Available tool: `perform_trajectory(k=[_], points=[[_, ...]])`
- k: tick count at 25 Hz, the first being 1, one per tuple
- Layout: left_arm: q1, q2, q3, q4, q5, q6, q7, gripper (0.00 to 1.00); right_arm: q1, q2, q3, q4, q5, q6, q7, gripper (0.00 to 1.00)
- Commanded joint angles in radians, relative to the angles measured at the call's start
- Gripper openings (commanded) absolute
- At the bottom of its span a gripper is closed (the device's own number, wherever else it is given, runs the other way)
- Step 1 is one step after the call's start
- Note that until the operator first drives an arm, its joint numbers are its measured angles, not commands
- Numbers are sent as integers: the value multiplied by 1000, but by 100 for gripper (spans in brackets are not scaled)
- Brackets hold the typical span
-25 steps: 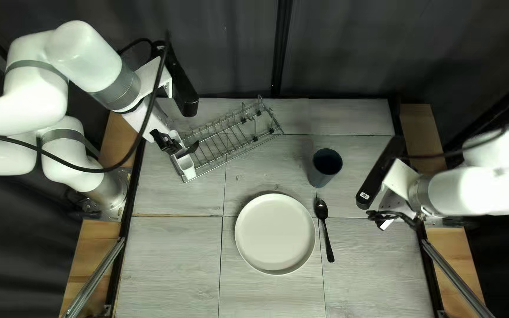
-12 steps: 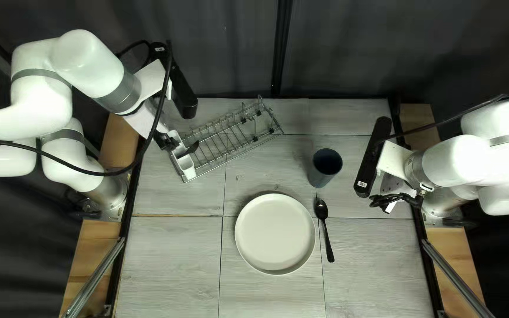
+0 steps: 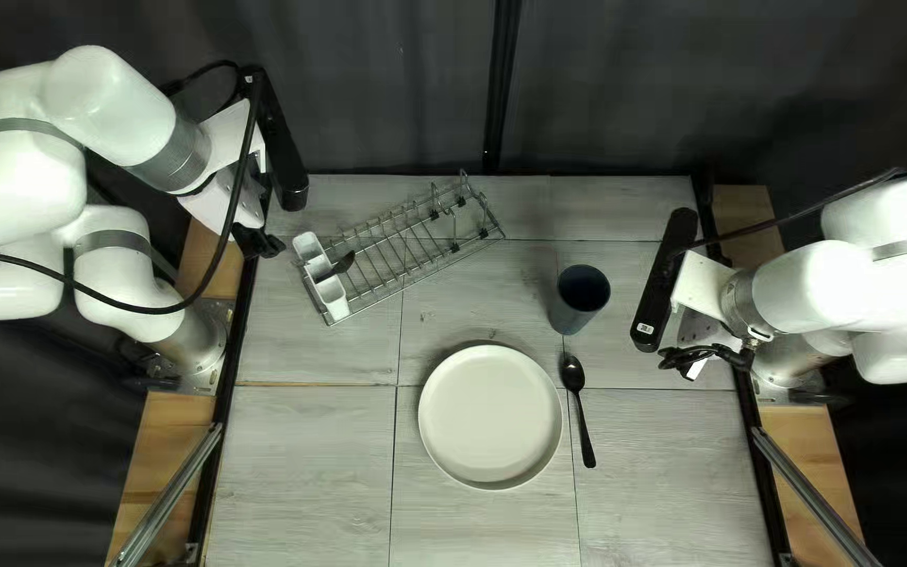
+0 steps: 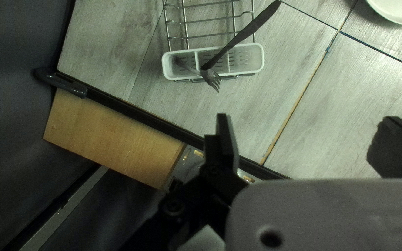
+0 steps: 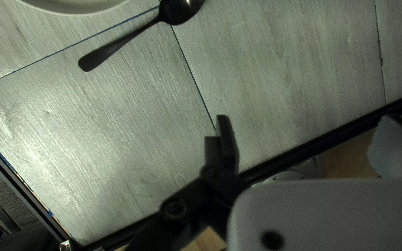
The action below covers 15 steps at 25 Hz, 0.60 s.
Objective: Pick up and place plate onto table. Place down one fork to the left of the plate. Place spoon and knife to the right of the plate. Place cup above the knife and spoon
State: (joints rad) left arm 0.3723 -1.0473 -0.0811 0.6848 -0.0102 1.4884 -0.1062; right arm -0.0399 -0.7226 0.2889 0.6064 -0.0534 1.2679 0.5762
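Dark spoon (image 5: pixel 117 46) lying on pale wood-grain table (image 5: pixel 117 116), bowl partly showing. White plate (image 5: pixel 80 8) showing its rim near spoon, apart from it. Right gripper (image 3: pixel 690 364) hanging well apart from spoon, fingers (image 5: pixel 227 146) standing wide open. Dark seam (image 5: pixel 189 69) running away from spoon's bowl.

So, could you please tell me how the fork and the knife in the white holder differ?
The fork shows spread tines, while the knife shows one long, narrow, undivided shape. The fork's tines poke past the holder's rim on the side away from the wire rack; the knife slants out over the rack. More of the knife sticks out than of the fork. Both lean in the white holder.
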Motion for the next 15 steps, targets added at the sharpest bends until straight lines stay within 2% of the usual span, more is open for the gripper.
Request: perform_trajectory(k=[1, 4, 12, 15], points=[[-49, 4, 48, -84, 9, -131, 121, 100, 0, 0, 0, 0, 0, 0, 0, 100], [-78, 72, 44, -132, 27, -254, 194, 100, 0, 0, 0, 0, 0, 0, 0, 100], [-72, 87, 31, -118, 33, -248, 182, 100, 0, 0, 0, 0, 0, 0, 0, 100], [-107, 146, 112, -129, 13, -308, 294, 100, 0, 0, 0, 0, 0, 0, 0, 100]])
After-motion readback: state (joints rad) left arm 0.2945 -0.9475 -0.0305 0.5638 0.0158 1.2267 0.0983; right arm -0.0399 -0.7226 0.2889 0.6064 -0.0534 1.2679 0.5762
